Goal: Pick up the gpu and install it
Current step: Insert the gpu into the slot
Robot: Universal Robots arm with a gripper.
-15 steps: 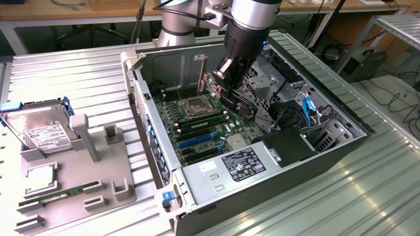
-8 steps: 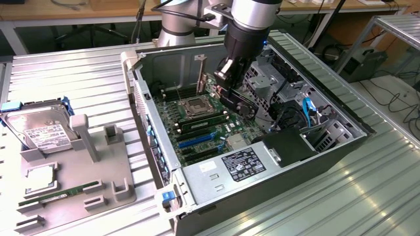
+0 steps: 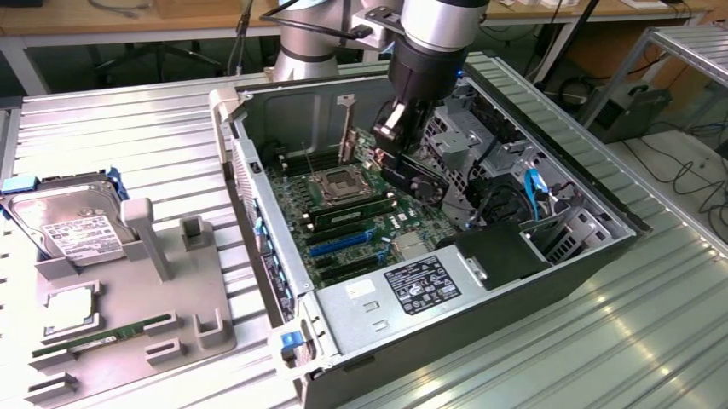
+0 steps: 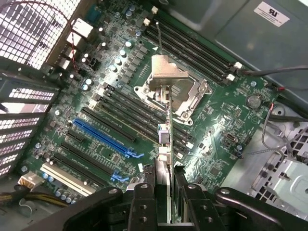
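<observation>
Two fingers (image 4: 144,202) of my gripper (image 4: 165,192) are clenched on the gpu (image 4: 164,137), held edge-on over the green motherboard (image 4: 110,96) inside the open computer case (image 3: 341,298). A blue slot (image 4: 103,137) lies near the card. Outside the case, a grey tray (image 3: 114,290) holds a hard drive (image 3: 68,221) and a memory stick (image 3: 102,334).

Case (image 3: 242,162) top open; drive cage (image 3: 458,135) just beside hand (image 4: 166,185); blue slot (image 4: 103,137) unobstructed.
</observation>
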